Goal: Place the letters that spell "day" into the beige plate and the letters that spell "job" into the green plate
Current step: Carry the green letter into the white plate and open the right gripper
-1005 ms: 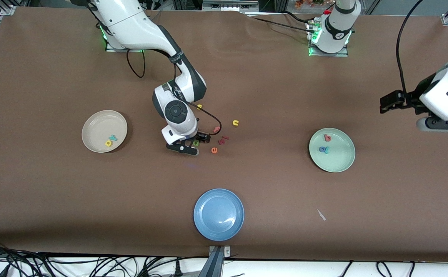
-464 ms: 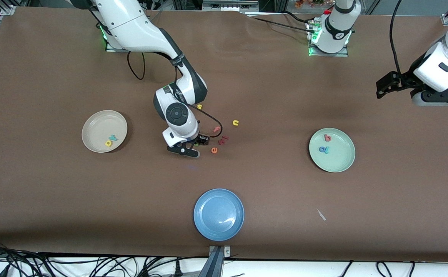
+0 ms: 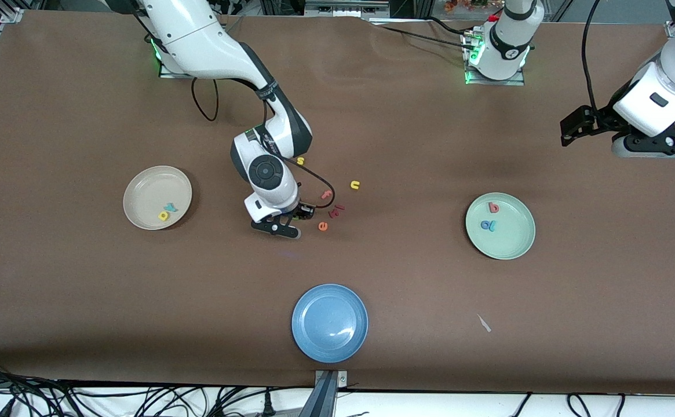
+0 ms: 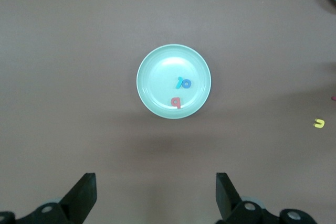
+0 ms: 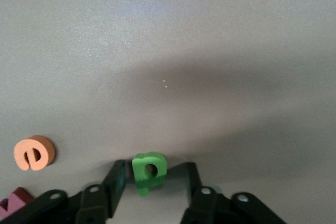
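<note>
The green "d" (image 5: 149,171) lies on the table between the fingers of my right gripper (image 5: 152,179), (image 3: 291,220). One finger touches it and a small gap shows at the other. The hand covers the letter in the front view. The beige plate (image 3: 146,191) holds the yellow "a" (image 3: 163,216) and teal "y" (image 3: 170,207). In the green plate (image 3: 514,240), (image 4: 157,72) lie the pink "b" (image 3: 493,207), blue "o" (image 3: 485,225) and teal "j" (image 3: 492,226). My left gripper (image 3: 653,145), (image 4: 156,198) hangs wide open and empty, high at the left arm's end of the table.
Loose letters lie beside the right gripper: an orange "e" (image 3: 323,226), a pink "f" (image 3: 327,194), dark red pieces (image 3: 337,211), a yellow "n" (image 3: 354,185) and a yellow "s" (image 3: 300,160). A blue plate (image 3: 329,322) sits nearest the front camera. A white scrap (image 3: 484,323) lies beside it.
The right gripper's fingers have come in around the green "d". The left arm has drawn back from the green plate toward its base.
</note>
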Action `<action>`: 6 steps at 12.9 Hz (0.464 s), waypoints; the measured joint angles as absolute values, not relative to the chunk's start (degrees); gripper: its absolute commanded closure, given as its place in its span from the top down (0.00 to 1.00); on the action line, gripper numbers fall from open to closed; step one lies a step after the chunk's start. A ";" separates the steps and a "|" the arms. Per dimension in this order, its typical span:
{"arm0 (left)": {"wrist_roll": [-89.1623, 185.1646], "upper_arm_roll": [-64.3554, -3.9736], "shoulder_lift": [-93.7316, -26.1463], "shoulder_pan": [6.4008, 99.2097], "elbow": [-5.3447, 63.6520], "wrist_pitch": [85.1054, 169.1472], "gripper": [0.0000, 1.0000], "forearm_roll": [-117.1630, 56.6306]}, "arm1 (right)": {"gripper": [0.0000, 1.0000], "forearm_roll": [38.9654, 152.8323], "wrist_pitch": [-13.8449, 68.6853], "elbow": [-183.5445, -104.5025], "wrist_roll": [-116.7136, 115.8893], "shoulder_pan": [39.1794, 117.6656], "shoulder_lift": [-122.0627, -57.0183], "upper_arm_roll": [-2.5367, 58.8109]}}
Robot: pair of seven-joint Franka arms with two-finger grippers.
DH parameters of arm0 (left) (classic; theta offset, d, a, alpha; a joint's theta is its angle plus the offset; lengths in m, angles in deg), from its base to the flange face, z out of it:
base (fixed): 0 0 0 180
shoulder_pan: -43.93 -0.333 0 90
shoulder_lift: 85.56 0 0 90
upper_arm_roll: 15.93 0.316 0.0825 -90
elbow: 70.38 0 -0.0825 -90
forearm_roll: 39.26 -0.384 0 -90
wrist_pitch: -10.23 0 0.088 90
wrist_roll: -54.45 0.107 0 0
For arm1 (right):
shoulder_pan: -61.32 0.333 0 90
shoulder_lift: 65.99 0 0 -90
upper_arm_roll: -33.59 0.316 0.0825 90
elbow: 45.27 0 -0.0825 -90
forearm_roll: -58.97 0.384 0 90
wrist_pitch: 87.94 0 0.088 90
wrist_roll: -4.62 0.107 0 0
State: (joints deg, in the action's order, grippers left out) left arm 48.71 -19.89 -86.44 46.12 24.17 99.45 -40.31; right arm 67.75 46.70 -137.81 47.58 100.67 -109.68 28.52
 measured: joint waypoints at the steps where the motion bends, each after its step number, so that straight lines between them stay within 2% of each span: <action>1: 48.71 -19.89 -86.44 46.13 24.17 99.18 1.00 -40.31 | 0.30 67.75 46.70 -137.72 47.58 100.67 -109.69 28.51; 3: 48.71 -19.89 -86.44 46.13 24.16 99.13 1.00 -40.31 | 0.20 67.75 46.70 -137.48 47.58 100.67 -109.69 28.47; 6: 48.71 -20.39 -86.44 46.19 24.14 99.13 1.00 -40.31 | 0.17 67.76 46.71 -137.22 47.58 100.63 -109.72 28.45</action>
